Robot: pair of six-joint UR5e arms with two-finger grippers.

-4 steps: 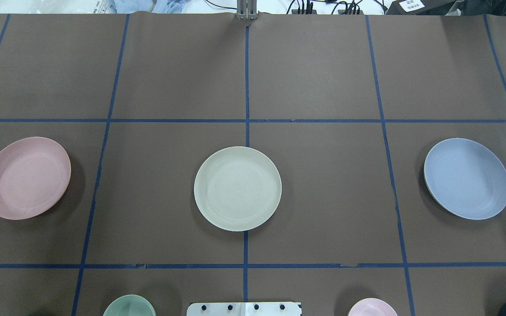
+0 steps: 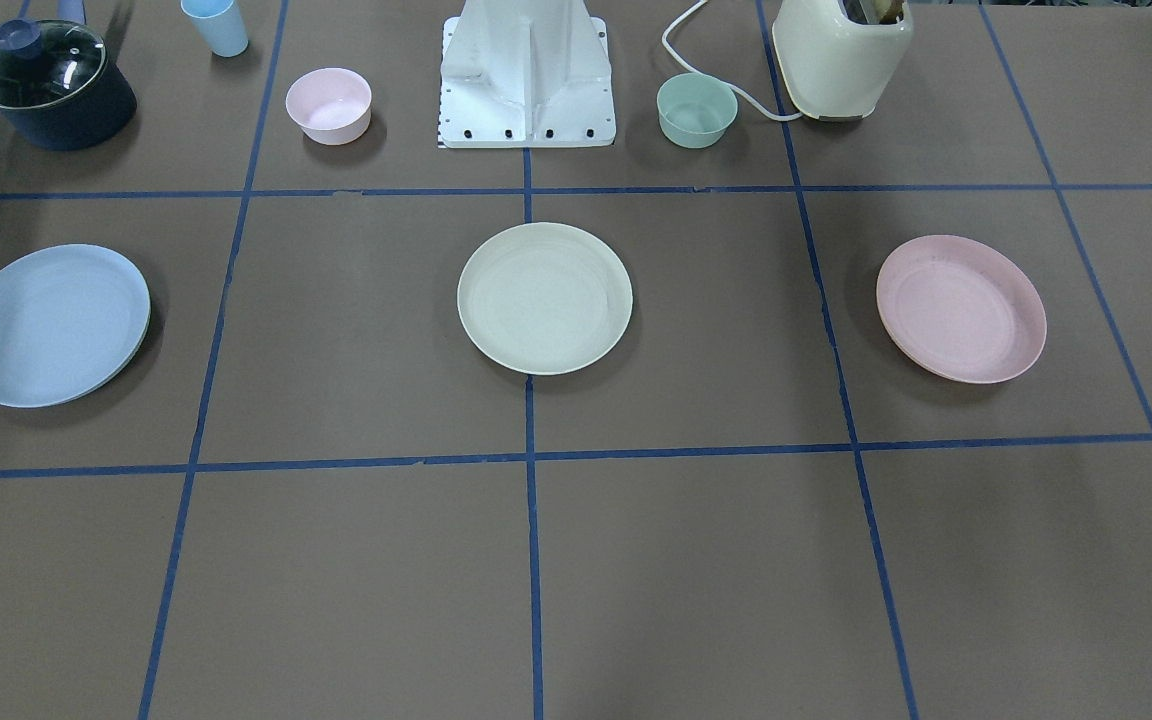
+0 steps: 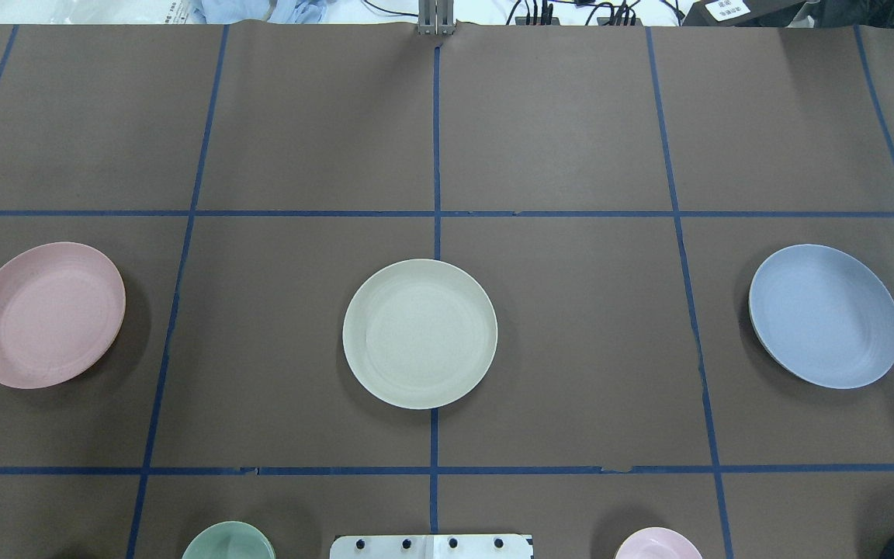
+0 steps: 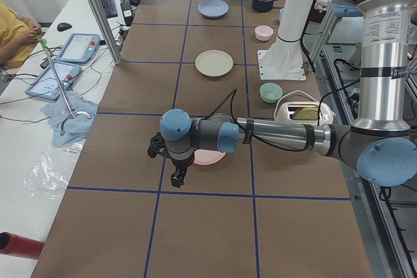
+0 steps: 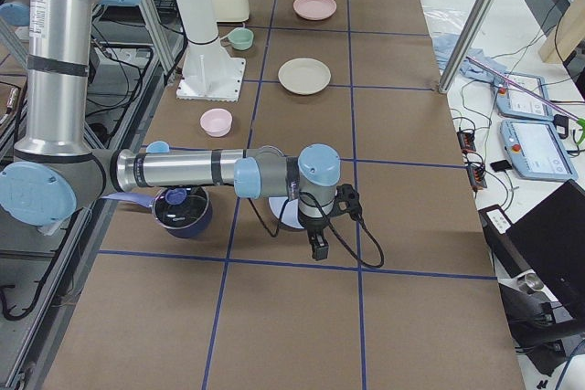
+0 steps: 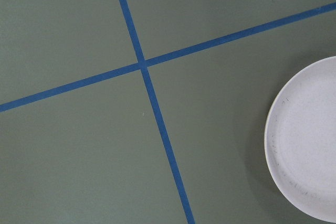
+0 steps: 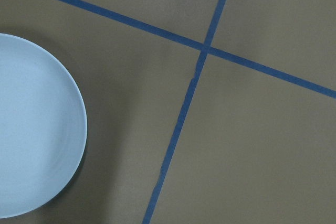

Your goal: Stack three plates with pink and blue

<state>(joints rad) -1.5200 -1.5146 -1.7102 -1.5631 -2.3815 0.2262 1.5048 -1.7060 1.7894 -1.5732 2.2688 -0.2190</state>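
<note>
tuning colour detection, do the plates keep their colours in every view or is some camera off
Overhead exterior: pink plate and blue plate read true, soft shadows only. Left wrist: greenish cast, pink plate looks almost white. Right wrist: olive-toned table, blue plate washed pale.

table (image 3: 571, 116): brown | blue tape grid (image 3: 436, 155) | side bench (image 4: 19, 141): white | light: probably overhead

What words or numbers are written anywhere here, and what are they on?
Nothing here reads clearly.
The white label on the black box: too blurred to read.
The white sheet past the table's far edge: print too blurred.
The sticker on the left arm: too small.
The sticker on the right arm: too small.
The pink plate, cream plate and blue plate: no writing.
</note>
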